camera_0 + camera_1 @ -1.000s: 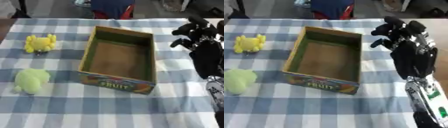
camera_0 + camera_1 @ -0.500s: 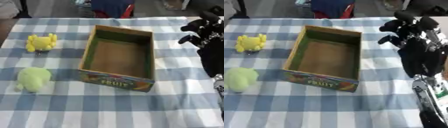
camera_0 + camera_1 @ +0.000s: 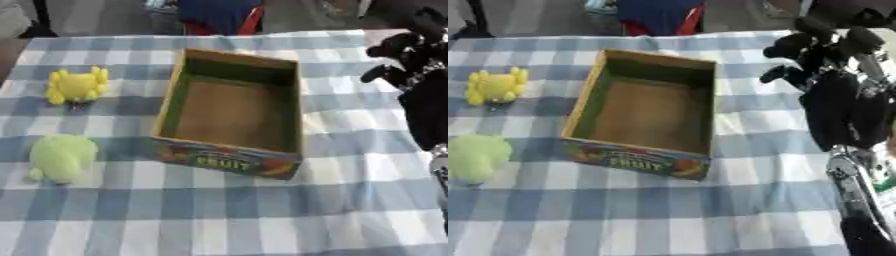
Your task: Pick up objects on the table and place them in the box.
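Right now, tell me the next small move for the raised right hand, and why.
Probably keep the black right hand about where it is, right of the open cardboard fruit box. The box looks empty, both toys, including the pale green lumpy one, lie on the checked tablecloth left of it, and the hand holds nothing.

One cardboard fruit box is sitting on the checked tabletop, and nothing is showing inside it. Two soft toys are lying to its left: one yellow toy farther back and one pale green toy nearer the front. One robot hand is showing at the right, fingers curled, holding nothing.
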